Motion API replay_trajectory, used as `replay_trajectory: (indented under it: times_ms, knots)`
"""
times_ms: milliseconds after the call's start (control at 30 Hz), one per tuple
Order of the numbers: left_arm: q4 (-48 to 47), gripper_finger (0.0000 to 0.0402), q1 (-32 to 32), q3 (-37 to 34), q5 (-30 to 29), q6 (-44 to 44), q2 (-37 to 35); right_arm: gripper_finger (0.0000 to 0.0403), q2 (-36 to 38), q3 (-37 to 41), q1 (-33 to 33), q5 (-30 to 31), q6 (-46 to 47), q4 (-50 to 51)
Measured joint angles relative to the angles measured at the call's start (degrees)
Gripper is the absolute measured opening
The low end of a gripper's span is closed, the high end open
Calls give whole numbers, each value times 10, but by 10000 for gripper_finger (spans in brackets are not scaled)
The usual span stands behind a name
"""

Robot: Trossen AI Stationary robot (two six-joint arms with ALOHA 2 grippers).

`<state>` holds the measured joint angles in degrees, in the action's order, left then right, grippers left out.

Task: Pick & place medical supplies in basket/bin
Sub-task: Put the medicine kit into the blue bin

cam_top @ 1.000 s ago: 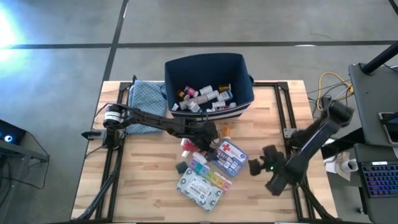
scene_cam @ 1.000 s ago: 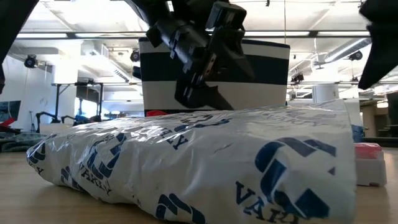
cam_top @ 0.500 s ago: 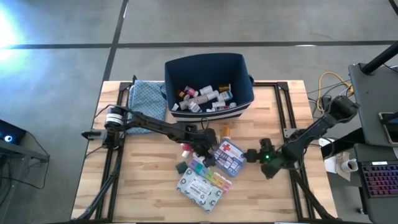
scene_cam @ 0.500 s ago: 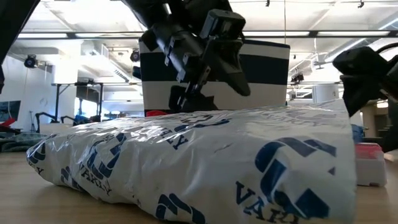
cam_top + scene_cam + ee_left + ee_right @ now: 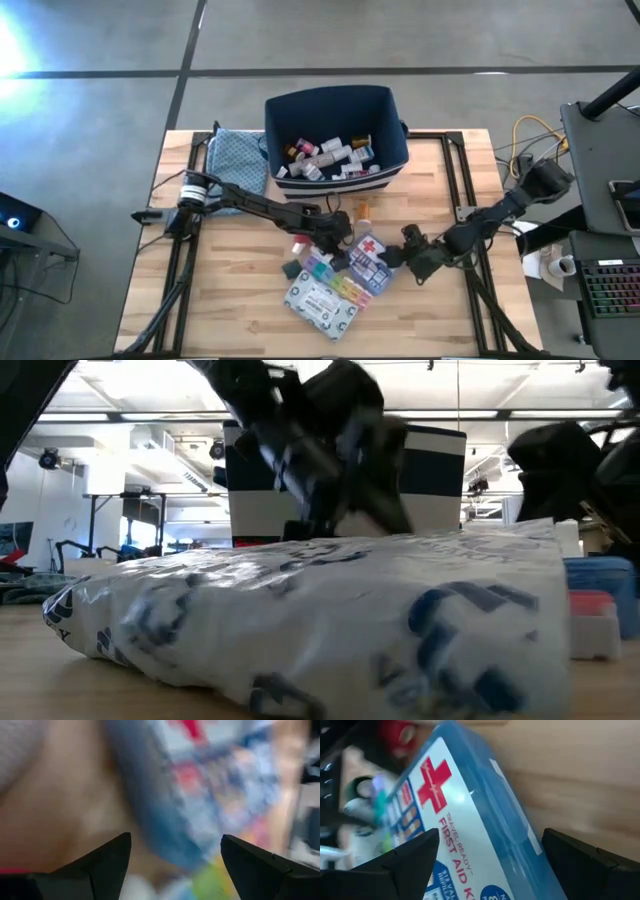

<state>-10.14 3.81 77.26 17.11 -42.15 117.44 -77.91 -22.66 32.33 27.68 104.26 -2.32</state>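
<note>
I see the large navy-blue rectangular fabric bin (image 5: 337,135), white stripe near its base, at the table's far edge. It holds a heap of small white bottles and tubes (image 5: 330,158), some with orange or pink caps; I cannot read their labels. A blue patterned cloth (image 5: 237,165) lies just beside the bin, on the left arm's side.

On the light wooden table (image 5: 230,290) in front of the bin, the remaining supplies sit clustered together. The grey-white flat crinkled packet (image 5: 322,303) is nearest the front edge; the low view shows dark blue printed lettering on it, blurred, not legible to me. The blue flat first-aid pouch with a red cross (image 5: 372,258) lies in the middle; in the right wrist view I read "FIRST AID K" and, smaller, "TRAVEL READY" on it (image 5: 465,845). The multicoloured pill organiser (image 5: 338,278) sits between pouch and packet, touching both as far as I can tell. A small orange bottle (image 5: 362,212) stands apart, nearer the bin.

The left gripper (image 5: 338,238) is low at the pouch's near-left edge, fingers spread apart (image 5: 107,857). The right gripper (image 5: 412,260) is at the pouch's opposite edge, fingers also apart, pouch between them and unclamped.
</note>
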Motion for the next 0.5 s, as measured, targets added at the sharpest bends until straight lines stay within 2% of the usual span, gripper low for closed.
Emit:
replay_trajectory:
  times_ms: [67,267,500]
  knots:
    - [4,287,-1,-1,-17,-1,-1,340,1,-7,-9,-8,-31,-30]
    - [4,287,-3,-1,-26,-2,-2,340,-38,-32,-40,-99,-99,-37]
    - [-43,287,-4,9,-22,-3,-61,340,-75,-44,-45,-95,-90,-43]
